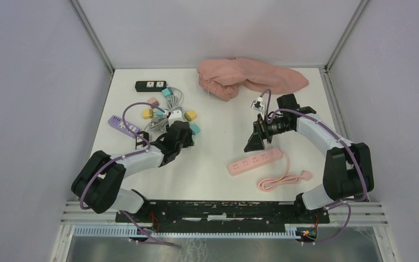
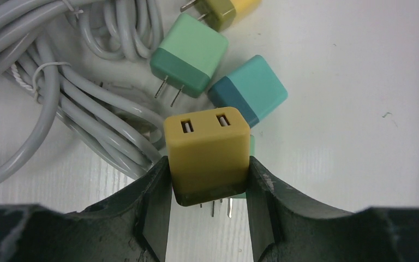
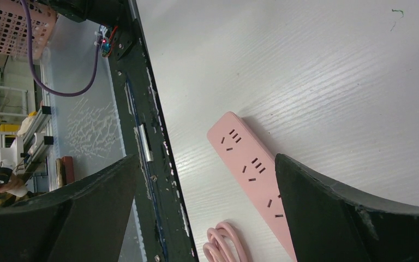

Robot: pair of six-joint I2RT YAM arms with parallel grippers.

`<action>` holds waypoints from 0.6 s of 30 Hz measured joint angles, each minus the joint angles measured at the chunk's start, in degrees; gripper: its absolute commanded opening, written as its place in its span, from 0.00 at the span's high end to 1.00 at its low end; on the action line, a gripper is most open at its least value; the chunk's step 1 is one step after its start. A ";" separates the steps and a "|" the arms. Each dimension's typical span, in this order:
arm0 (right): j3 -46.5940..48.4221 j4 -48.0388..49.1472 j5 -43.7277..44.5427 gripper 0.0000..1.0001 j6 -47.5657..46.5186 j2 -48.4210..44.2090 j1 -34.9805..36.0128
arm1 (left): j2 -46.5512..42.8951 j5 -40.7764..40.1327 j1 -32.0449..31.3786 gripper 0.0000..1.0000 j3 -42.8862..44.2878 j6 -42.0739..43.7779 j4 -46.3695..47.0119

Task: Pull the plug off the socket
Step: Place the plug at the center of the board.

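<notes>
Two grippers differ: my left gripper (image 2: 208, 188) is clenched on the mustard plug (image 2: 207, 147), at nine o'clock from the middle of the surface (image 2: 349, 109), beside grey cables (image 2: 60, 93). My right gripper (image 3: 205, 159) hangs released, jaws wide, over the pink socket strip (image 3: 251, 169) at four o'clock.

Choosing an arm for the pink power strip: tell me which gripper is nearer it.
Right. The right gripper hangs open just beyond the pink power strip; the left gripper is well off to its left, shut on a yellow plug.
</notes>
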 measured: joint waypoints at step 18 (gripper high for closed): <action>0.09 -0.39 0.42 0.00 -0.22 0.00 -0.35 | 7.78 0.57 3.82 0.20 7.80 -3.56 -5.42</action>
